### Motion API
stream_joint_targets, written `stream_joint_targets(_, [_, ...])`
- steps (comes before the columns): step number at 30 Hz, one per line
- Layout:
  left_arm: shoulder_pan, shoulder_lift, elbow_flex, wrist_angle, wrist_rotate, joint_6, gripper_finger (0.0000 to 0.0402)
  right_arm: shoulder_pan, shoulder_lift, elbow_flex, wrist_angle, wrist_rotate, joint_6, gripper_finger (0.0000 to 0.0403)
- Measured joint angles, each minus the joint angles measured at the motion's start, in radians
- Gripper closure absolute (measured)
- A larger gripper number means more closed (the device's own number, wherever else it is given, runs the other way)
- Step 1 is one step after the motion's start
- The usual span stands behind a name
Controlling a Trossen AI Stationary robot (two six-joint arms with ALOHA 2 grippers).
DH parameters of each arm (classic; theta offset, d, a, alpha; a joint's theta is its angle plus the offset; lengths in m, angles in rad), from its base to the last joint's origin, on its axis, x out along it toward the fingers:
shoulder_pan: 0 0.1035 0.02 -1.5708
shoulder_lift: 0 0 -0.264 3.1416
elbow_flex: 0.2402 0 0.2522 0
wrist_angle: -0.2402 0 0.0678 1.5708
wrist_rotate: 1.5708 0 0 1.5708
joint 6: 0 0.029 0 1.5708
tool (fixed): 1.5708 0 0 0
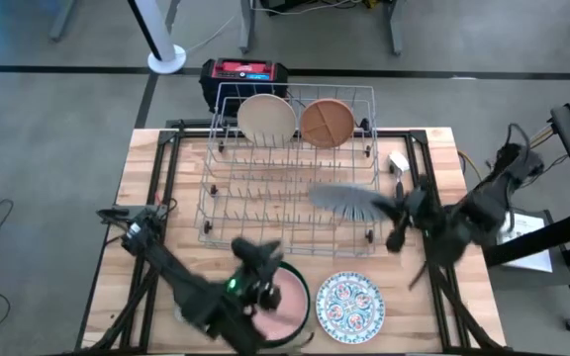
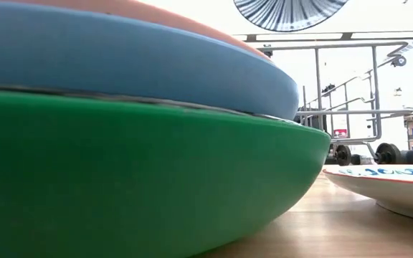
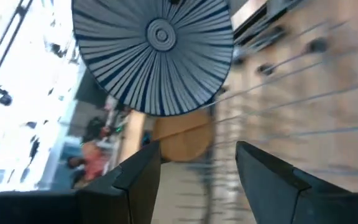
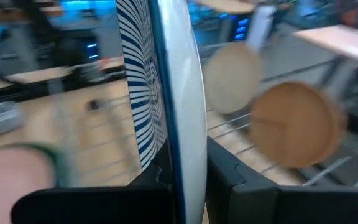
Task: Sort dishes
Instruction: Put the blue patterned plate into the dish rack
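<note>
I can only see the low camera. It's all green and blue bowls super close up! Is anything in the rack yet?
Observer: Yes. A cream plate and a tan plate stand side by side at the far end of the rack.
Operator: What's that stripy thing at the top of my picture?
Observer: A blue-white striped plate, held on edge by the right gripper, which is shut on its rim, above the rack.
Operator: Where's the other arm?
Observer: The left gripper is open and empty, over the pink dish at the top of your stack.
Operator: What's next to my stack?
Observer: A patterned plate, flat on the table.
</note>
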Motion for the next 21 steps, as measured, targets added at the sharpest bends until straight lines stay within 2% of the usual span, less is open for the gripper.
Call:
stream_joint_targets(3, [0.103, -0.056, 0.000, 0.051, 0.008, 0.104, 0.0205, -0.096, -0.059, 0.000, 0.119, -0.019, -0.202, 0.0381])
stream_joint_targets(5, [0.169, -0.090, 0.000, 0.165, 0.111, 0.187, 0.0205, -0.144, -0.088, 0.000, 0.229, -0.072, -0.339, 0.0381])
stream_joint_targets(6, [0.199, -0.103, 0.000, 0.237, 0.202, 0.228, 0.0205, -0.163, -0.099, 0.000, 0.280, -0.104, -0.397, 0.0381])
stream_joint_targets(9, [0.262, -0.134, 0.000, 0.429, 0.566, 0.312, 0.0205, -0.191, -0.111, 0.000, 0.383, -0.180, -0.522, 0.0381])
stream_joint_targets(11, [0.278, -0.143, 0.000, 0.518, 0.726, 0.365, 0.0205, -0.195, -0.116, 0.000, 0.397, -0.197, -0.555, 0.0381])
stream_joint_targets(12, [0.279, -0.146, 0.000, 0.551, 0.763, 0.393, 0.0205, -0.195, -0.117, 0.000, 0.393, -0.200, -0.564, 0.0381])
stream_joint_targets(15, [0.279, -0.147, 0.001, 0.592, 0.775, 0.458, 0.0205, -0.195, -0.118, -0.003, 0.391, -0.199, -0.572, 0.0381])
stream_joint_targets(21, [0.286, -0.148, -0.037, 0.531, 0.777, 0.436, 0.0205, -0.220, -0.109, -0.011, 0.335, -0.208, -0.572, 0.0381])
